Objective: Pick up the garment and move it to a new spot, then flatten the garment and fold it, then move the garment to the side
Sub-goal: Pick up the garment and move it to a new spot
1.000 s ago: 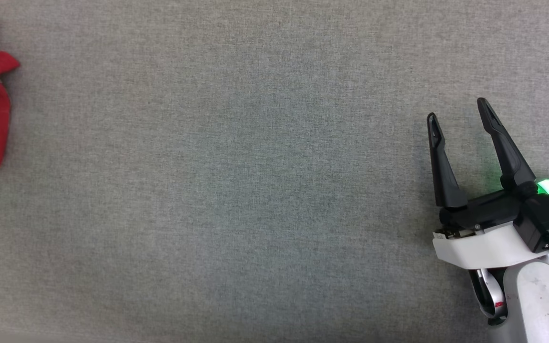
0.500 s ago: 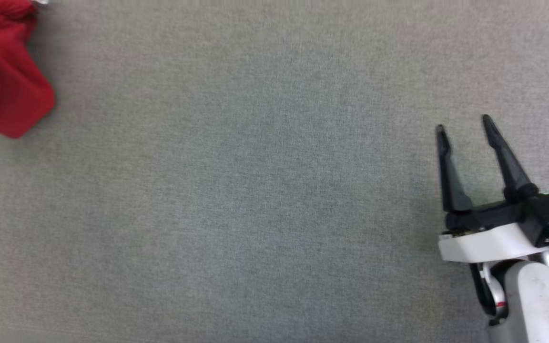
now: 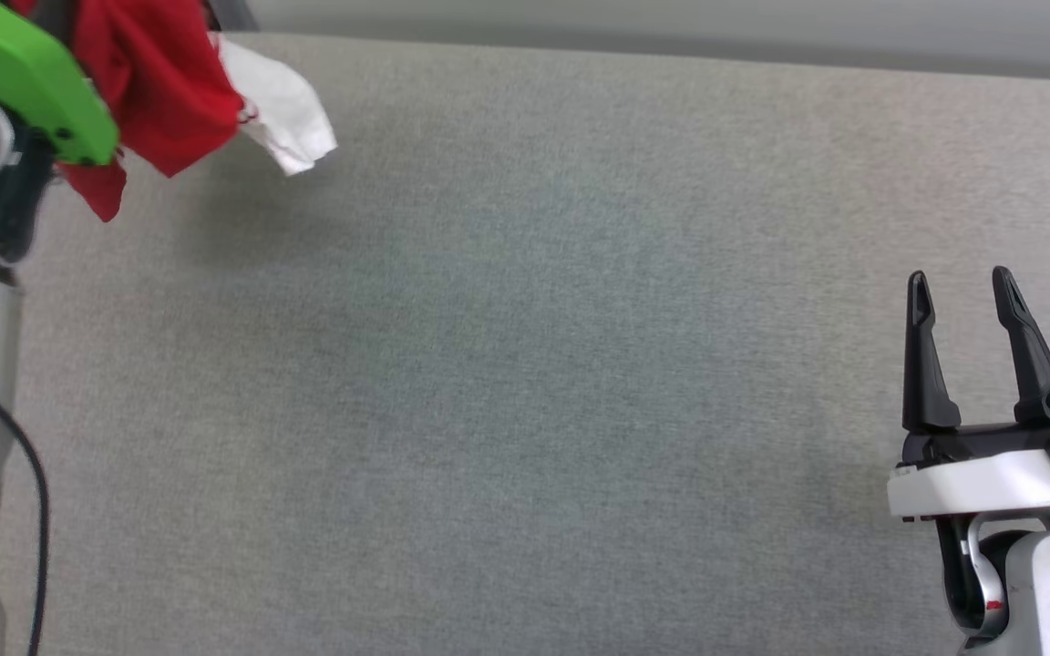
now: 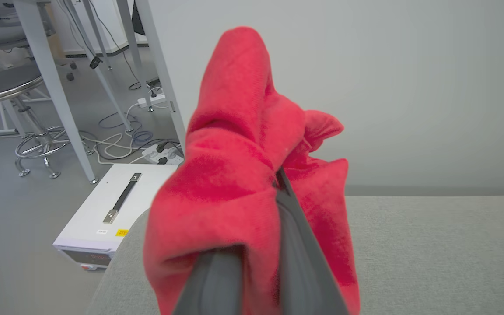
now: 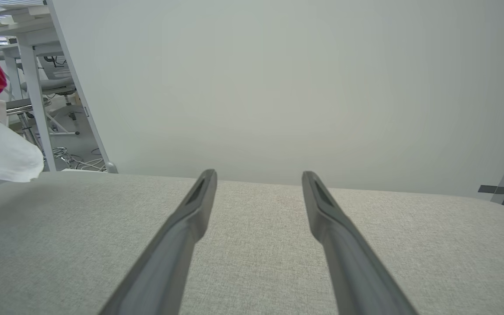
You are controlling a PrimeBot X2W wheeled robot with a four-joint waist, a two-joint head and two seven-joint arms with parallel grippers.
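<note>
Left gripper (image 4: 271,183) is pinched nearly together on a bunched fold of the shirt (image 3: 160,82). In the left wrist view red cloth wraps both fingers and drapes down over them. Change over the last second: the shirt went from a lump at the left edge of the grey table (image 3: 525,364) to hanging off the gripper at the far left corner. A white sleeve (image 3: 279,109) dangles free to its right with a shadow under it, so the shirt looks clear of the surface. Caveat: the head camera tilted up in the same interval. The far table edge (image 3: 671,56) is in frame now and wasn't, so part of that shift is camera, not cloth. The left arm's green wrist cover (image 3: 24,82) has also come into the head view, right beside the shirt. Right gripper (image 3: 959,278) sits near right, fingers spread wide with nothing between them, well apart from the shirt. Meaning: pick-up looks done and the carry to a new spot is under way. There's plenty of grey table between the two grippers for a put-down. It's a single bunched grip, so I'd expect a crumpled landing. Flattening and folding are all still to do, probably with both grippers.
</note>
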